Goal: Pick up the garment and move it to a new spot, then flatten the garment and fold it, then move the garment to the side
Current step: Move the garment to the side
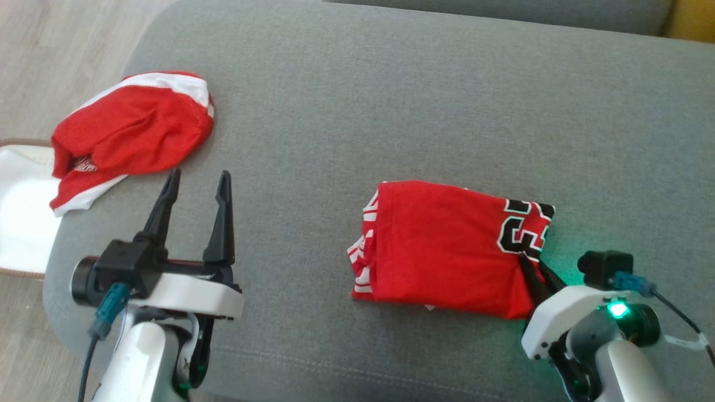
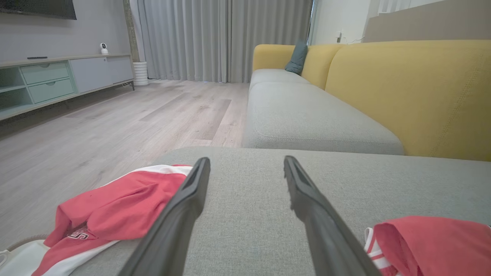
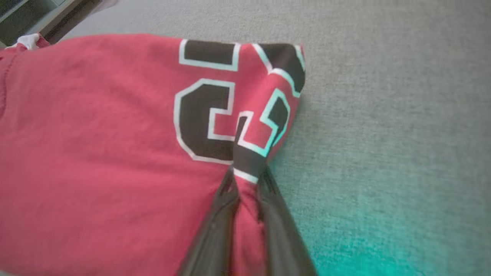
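Observation:
The garment (image 1: 447,245) is a red jersey with black, white-edged numbers, lying folded into a rough rectangle on the grey sofa seat (image 1: 391,100) right of centre. My right gripper (image 1: 533,267) is shut on its near right corner; in the right wrist view the cloth (image 3: 96,134) is pinched up between the two fingers of the gripper (image 3: 247,174). My left gripper (image 1: 200,176) hovers open over bare cushion to the left, holding nothing. The left wrist view has the left gripper (image 2: 246,161) with the jersey's striped edge (image 2: 433,245) at the lower right.
A second red and white garment (image 1: 134,128) lies crumpled at the seat's far left corner, partly over the edge. Beside it stands a white container with a brown rim (image 1: 22,206) on the wood floor (image 1: 44,44). A yellow backrest (image 2: 402,88) rises behind.

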